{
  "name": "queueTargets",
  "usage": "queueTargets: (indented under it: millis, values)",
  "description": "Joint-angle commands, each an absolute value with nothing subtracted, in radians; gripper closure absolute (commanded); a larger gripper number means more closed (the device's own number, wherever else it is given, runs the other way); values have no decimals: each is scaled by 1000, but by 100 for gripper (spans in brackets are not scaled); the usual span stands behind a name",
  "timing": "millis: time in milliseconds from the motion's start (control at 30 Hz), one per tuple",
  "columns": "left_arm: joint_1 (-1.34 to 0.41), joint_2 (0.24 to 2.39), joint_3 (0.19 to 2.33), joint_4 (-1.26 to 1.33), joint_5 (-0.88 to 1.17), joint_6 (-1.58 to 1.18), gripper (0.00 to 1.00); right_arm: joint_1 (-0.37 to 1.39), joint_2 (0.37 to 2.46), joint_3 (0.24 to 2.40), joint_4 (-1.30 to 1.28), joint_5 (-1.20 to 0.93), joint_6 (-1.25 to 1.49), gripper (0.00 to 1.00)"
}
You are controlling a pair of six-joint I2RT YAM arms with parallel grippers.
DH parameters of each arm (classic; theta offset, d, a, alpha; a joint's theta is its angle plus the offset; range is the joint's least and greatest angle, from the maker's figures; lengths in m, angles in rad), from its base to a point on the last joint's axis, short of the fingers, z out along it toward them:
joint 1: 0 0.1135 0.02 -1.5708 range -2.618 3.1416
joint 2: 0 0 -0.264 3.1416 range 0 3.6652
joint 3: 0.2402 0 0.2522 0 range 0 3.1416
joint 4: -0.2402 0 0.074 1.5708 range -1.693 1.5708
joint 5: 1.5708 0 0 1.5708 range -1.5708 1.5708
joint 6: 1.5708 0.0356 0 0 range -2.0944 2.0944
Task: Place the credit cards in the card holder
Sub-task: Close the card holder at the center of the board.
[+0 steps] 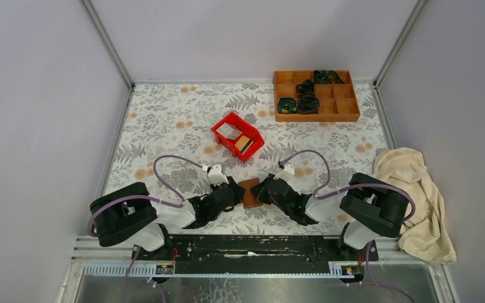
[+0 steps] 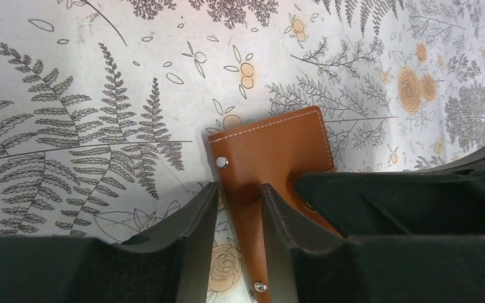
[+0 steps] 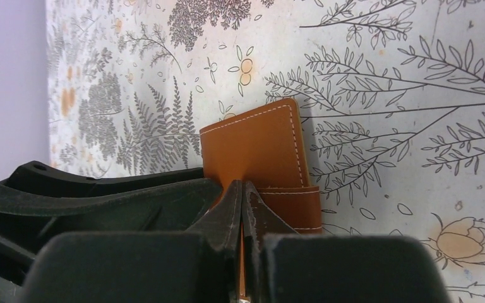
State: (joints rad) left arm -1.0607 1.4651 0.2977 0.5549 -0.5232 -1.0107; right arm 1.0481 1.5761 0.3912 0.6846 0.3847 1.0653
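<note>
The brown leather card holder (image 1: 251, 192) lies on the floral cloth near the front, between my two grippers. My right gripper (image 1: 265, 191) is shut on a thin edge of it (image 3: 242, 184); the wallet's stitched body (image 3: 256, 148) shows beyond the fingertips. My left gripper (image 1: 233, 192) is open, its jaws standing either side of the wallet's snap flap (image 2: 256, 240), with a gap left of the flap (image 2: 240, 186). The credit cards, one white (image 1: 228, 130) and one gold-tan (image 1: 243, 144), sit in the red bin. The wallet's lining is hidden.
The red plastic bin (image 1: 222, 128) stands mid-table behind the wallet. An orange wooden compartment tray (image 1: 347, 110) with dark coiled items is at the back right. A cream cloth (image 1: 417, 196) lies at the right edge. Grey walls surround the table.
</note>
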Motion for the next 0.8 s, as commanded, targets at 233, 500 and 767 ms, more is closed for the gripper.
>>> queueTargets:
  millis: [233, 500, 767]
  values:
    - [-1070, 1234, 393, 301, -598, -853, 49, 1006, 1682, 235, 534, 344, 1099, 100]
    - [-1070, 1204, 430, 443, -443, -733, 57, 993, 1714, 221, 588, 318, 1099, 100]
    - [-1071, 1564, 479, 714, -239, -749, 83, 964, 1746, 205, 643, 293, 1090, 100]
